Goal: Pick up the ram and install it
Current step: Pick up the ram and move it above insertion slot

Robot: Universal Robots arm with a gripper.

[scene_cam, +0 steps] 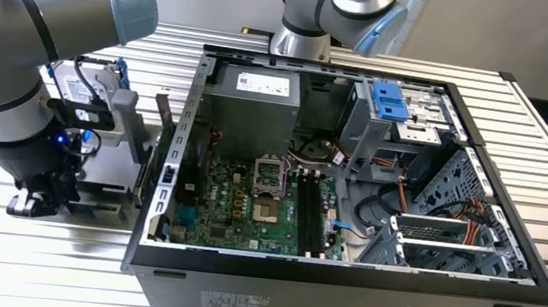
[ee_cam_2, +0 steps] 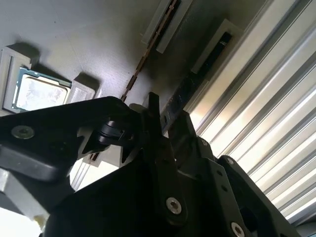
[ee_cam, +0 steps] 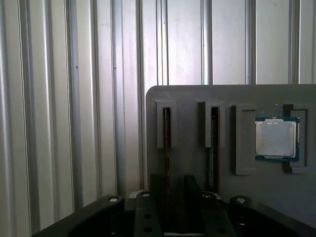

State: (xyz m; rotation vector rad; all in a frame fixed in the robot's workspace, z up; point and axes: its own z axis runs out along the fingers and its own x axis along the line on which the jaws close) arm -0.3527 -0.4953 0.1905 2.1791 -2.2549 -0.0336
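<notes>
Black jaws of the gripper (ee_cam: pixel 175 180) are seen nearest in both wrist views. They are set apart with a gap between them and stand astride the top edge of the ram (ee_cam: pixel 167 133); contact with it cannot be confirmed. The ram is held on edge in the outermost slot of a grey holder plate (ee_cam: pixel 187 96). A second memory stick (ee_cam: pixel 213 143) is seated in the neighbouring slot, and a processor (ee_cam: pixel 276 138) is laid flat in a recess beyond that. The plate is carried on a ribbed aluminium surface (ee_cam: pixel 59 98). In the exterior view the plate is found just beside an open computer case (scene_cam: pixel 340 298), on the exterior view's left. Within the case a green motherboard (scene_cam: pixel 227 217) is mounted, bearing long black memory slots (scene_cam: pixel 309 214), well apart from the ram.
</notes>
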